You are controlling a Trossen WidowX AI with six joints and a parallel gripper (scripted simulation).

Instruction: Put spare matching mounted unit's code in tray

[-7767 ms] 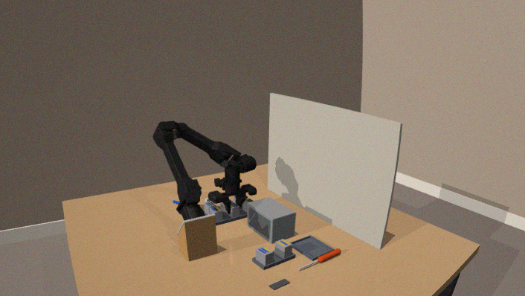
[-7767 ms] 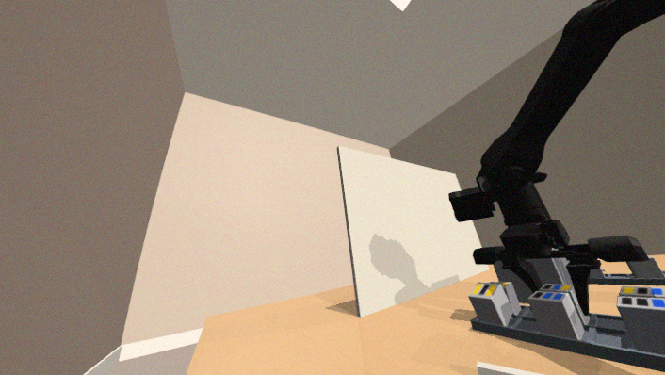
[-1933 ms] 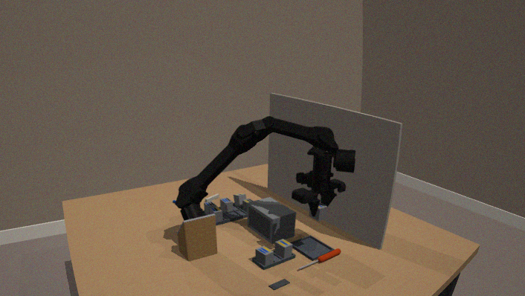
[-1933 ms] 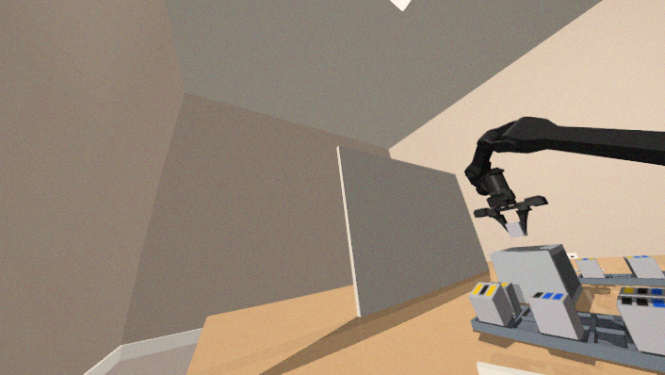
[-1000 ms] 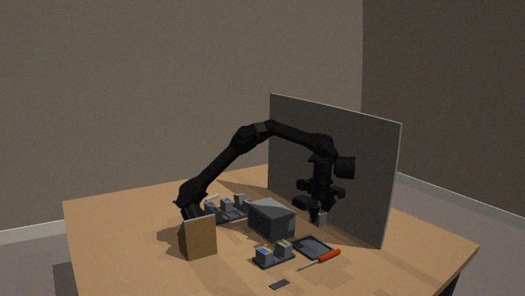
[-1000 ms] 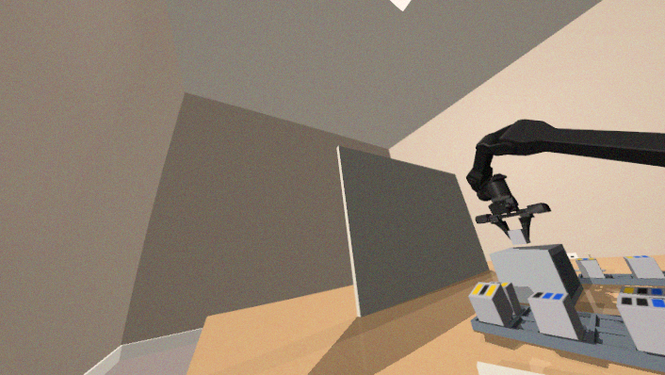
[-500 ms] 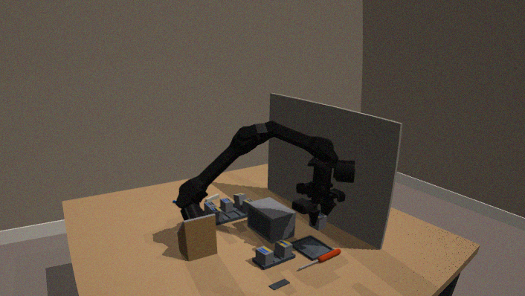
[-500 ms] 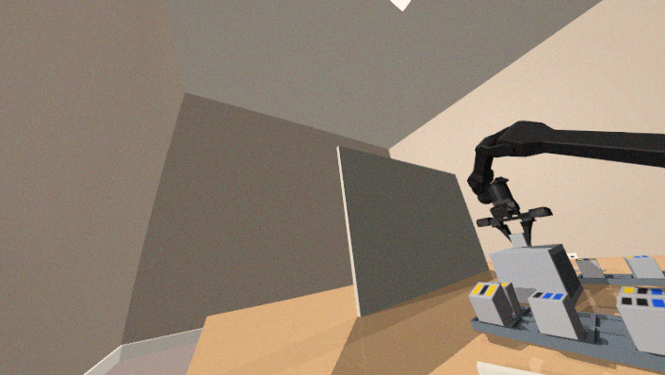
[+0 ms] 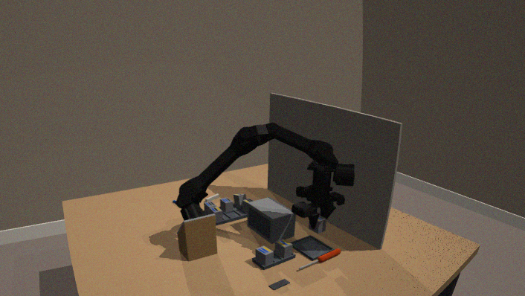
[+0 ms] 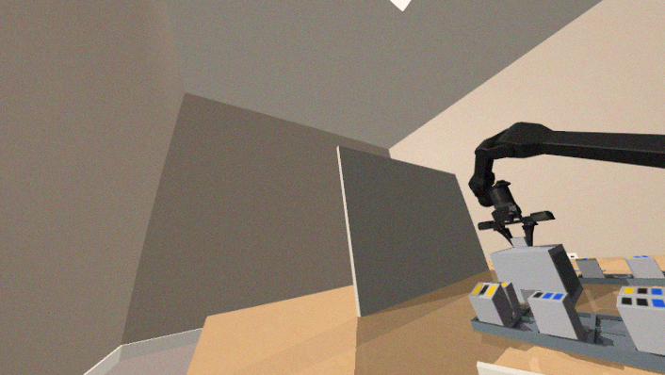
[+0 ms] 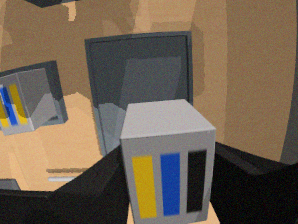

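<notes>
From my station I start at the left, where a brown upright block with a pale top edge (image 9: 198,239) stands on the wooden surface (image 9: 123,223) (image 10: 283,334), near the foot of the black jointed arm (image 9: 219,163) (image 10: 603,146). Next comes a slate-coloured rack (image 9: 233,220) (image 10: 527,334) carrying grey blocks with coloured marks. Beside it I see a large grey box (image 9: 271,219) (image 10: 527,269), and nearer the top camera a small dark rack (image 9: 273,262) (image 11: 63,119) with two striped grey blocks. A small flat dark plate (image 9: 279,284) lies in front of that rack.

Further right is the shallow dark rectangular tray (image 9: 312,248) (image 11: 142,75). Above the surface and outside the tray, I have the fingers (image 9: 320,222) (image 10: 520,241) partly open, closed firmly on the grey spare block (image 9: 320,226) (image 10: 519,243) (image 11: 169,145), whose stripes read yellow, blue, black in my wrist view. An orange-handled screwdriver (image 9: 329,256) lies just beside the tray, and a tall grey panel (image 9: 364,175) (image 10: 405,231) stands behind.
</notes>
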